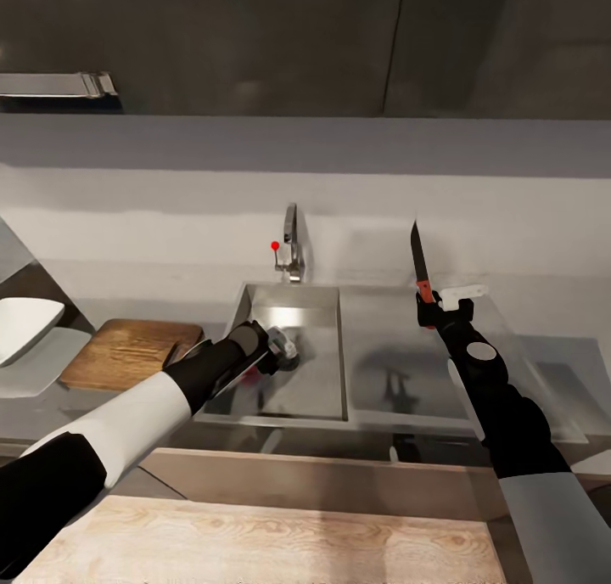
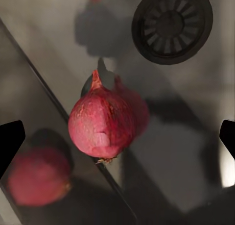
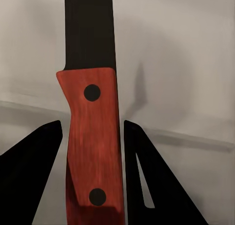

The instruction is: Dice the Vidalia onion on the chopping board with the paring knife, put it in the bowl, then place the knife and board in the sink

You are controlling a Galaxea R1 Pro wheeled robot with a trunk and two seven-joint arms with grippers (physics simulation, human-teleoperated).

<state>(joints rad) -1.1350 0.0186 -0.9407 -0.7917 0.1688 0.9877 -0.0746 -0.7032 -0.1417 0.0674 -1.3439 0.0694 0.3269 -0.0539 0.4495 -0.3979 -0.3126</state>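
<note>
A: Which step is in hand?

B: The first one, it is judged: the onion is to be taken out of the sink. The left claw is lowered into the basin with its fingers spread wide, and nothing is gripped yet.

A: Where is the onion relative to that claw?

B: It is seen between the two fingertips, roughly centred, lying on the steel floor not far from the drain.

A: And the other claw?

B: The right claw is clenched on the red handle of the paring knife, held blade up above the drainer.

A: What is called for next?

B: The fingers should be brought down around the onion and closed, then it is carried to the chopping board on the worktop
</note>
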